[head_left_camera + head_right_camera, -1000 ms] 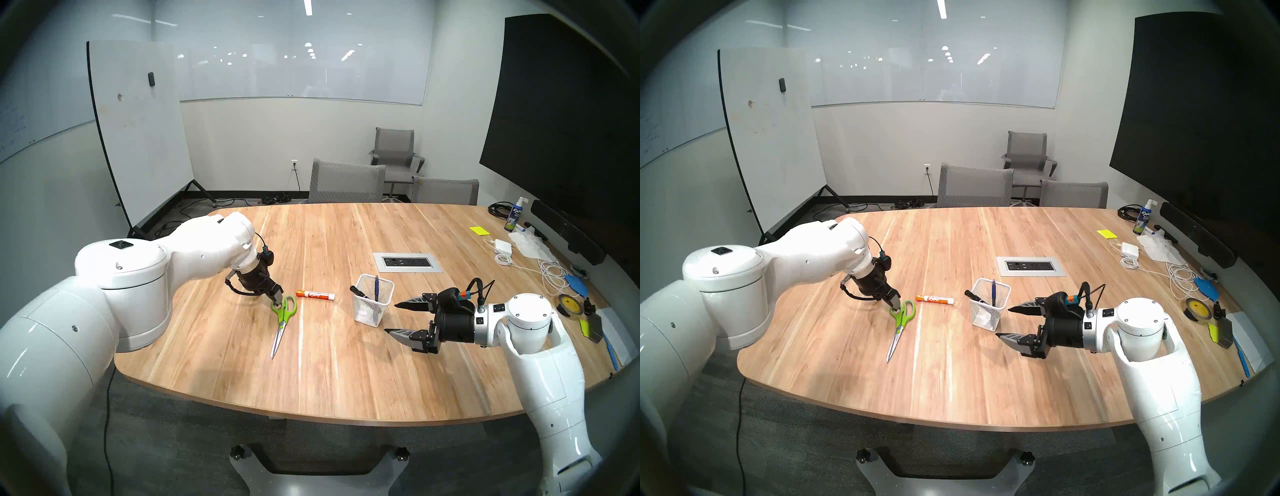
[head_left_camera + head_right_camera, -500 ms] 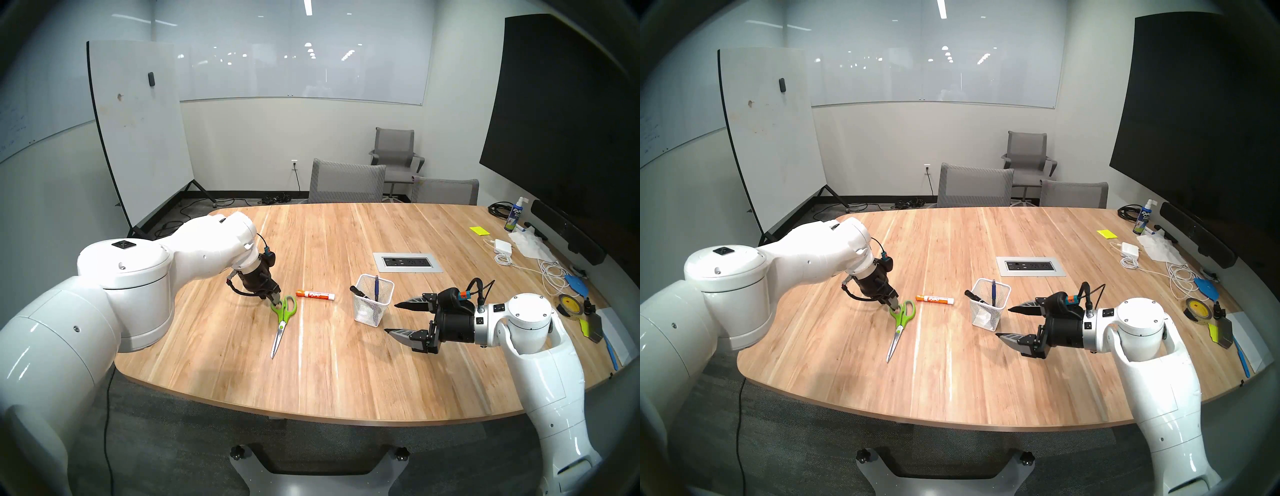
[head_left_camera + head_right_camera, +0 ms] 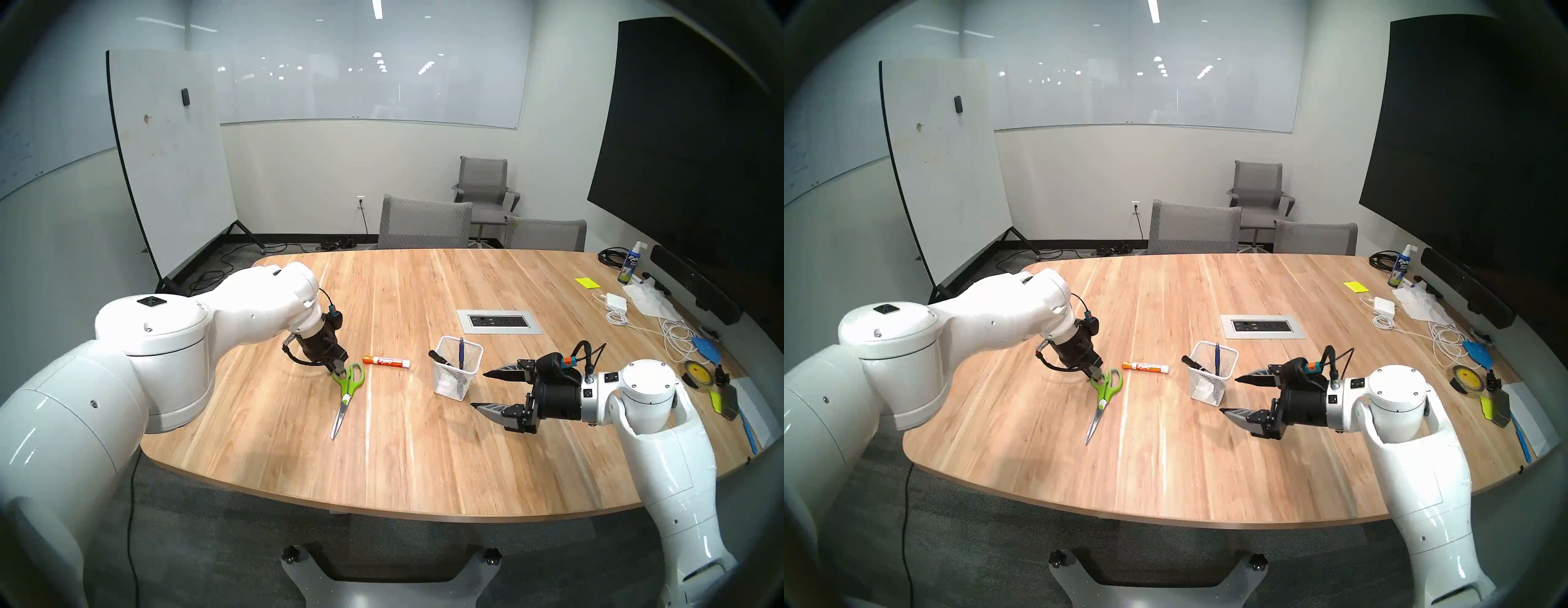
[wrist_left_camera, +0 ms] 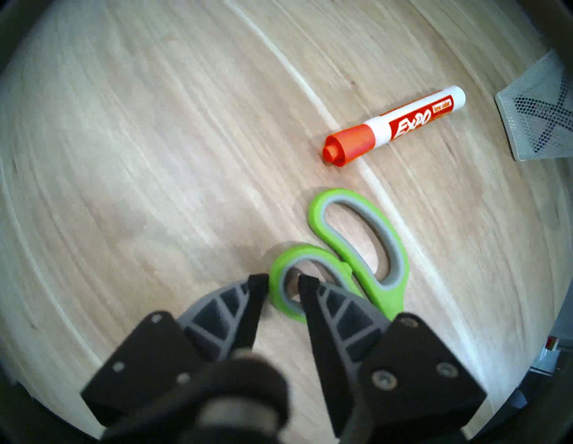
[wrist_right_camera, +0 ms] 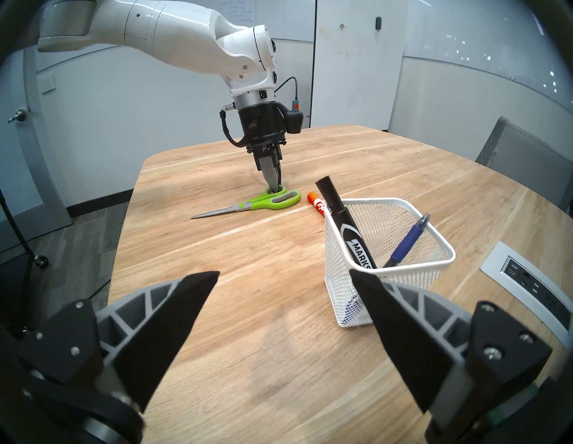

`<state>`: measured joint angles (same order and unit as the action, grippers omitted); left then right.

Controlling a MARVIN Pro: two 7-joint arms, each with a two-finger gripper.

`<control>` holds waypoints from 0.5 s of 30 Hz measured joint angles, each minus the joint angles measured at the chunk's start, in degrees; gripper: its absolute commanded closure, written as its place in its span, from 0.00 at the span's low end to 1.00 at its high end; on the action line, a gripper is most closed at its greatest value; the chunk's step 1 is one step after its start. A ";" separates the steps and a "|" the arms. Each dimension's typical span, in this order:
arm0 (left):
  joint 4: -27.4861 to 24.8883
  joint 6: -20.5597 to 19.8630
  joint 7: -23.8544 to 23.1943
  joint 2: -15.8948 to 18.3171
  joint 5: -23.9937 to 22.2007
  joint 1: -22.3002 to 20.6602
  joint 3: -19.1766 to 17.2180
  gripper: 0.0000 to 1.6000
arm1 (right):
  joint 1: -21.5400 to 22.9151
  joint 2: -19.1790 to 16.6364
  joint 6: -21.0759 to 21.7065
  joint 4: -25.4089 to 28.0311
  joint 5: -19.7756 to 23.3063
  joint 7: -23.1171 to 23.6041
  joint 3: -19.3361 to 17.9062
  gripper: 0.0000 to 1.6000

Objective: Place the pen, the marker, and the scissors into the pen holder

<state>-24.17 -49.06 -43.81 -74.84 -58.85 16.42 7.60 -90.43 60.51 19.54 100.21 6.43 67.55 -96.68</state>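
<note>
Lime-green-handled scissors with grey metal blades (image 3: 347, 389) flat on the light wooden table (image 3: 424, 446), blades pointing toward the near edge. Left gripper (image 4: 282, 286) tipped down over the smaller handle loop, one fingertip inside the loop, the other just outside, straddling the rim at a narrow gap; can't tell if actually pinching yet. Orange-capped white dry-erase marker (image 3: 386, 362) lying just beside the handles. Small white wire-mesh pen holder (image 5: 387, 263) upright further right, with slim blue pen (image 5: 406, 245) and thick black marker (image 5: 344, 226) leaning inside. Right gripper (image 5: 283, 279) hanging near the holder, spread wide, nothing in it.
</note>
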 measured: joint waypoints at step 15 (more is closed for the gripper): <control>-1.54 -0.18 0.76 1.13 -0.41 0.05 -0.26 1.00 | 0.00 0.03 0.01 0.00 -0.03 0.03 -0.02 0.00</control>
<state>-25.71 -49.24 -43.06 -73.71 -59.26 16.47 7.34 -90.43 60.54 19.55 100.21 6.39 67.58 -96.70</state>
